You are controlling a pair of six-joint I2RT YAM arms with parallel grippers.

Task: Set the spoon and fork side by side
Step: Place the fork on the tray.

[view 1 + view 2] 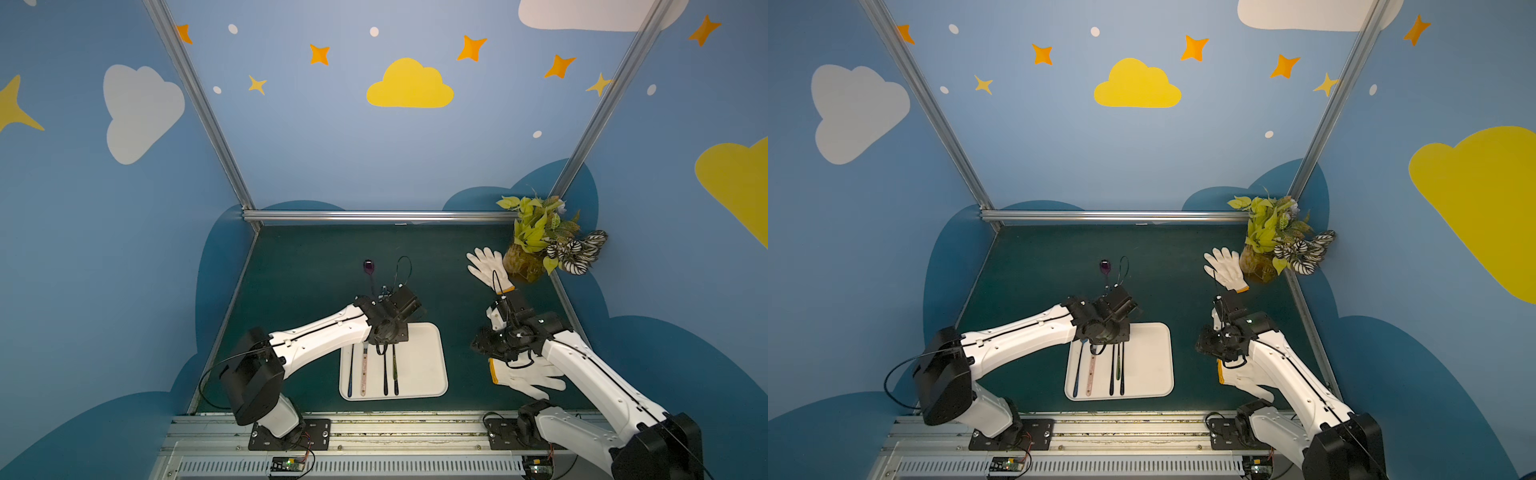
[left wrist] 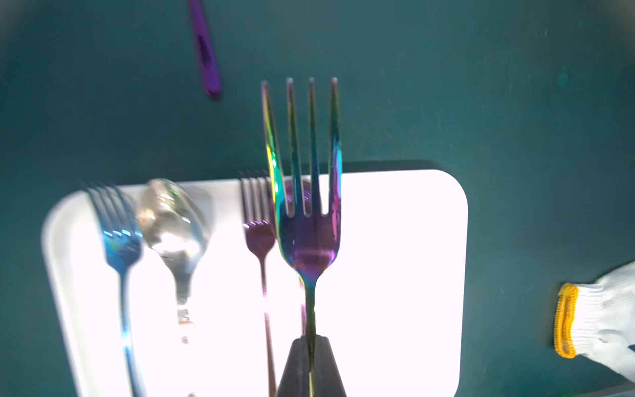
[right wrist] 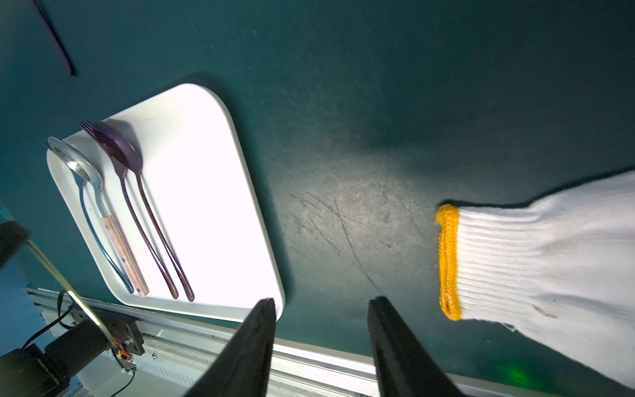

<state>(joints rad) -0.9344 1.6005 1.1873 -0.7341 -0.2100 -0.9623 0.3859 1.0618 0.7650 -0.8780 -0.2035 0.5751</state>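
Left tool [image 2: 311,343] clamped on fork [image 2: 305,206] handle; fork held above tray [image 2: 412,240]. Right tool [image 3: 323,302] apart, empty. Two cutlery pairs [image 3: 117,147] already laid on tray. Purple spoon [image 1: 368,266] seen on tabletop [image 1: 316,257] beyond tray; judged: fork yet to be set down, spoon brought beside.

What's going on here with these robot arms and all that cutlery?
The left gripper holds a rainbow-coloured metal fork by its handle above the white tray. On the tray lie a blue fork, a silver spoon, a purple fork and a purple spoon, in a row. A second purple spoon lies on the green mat beyond it. The right gripper hangs open and empty near a white knit glove with a yellow cuff.
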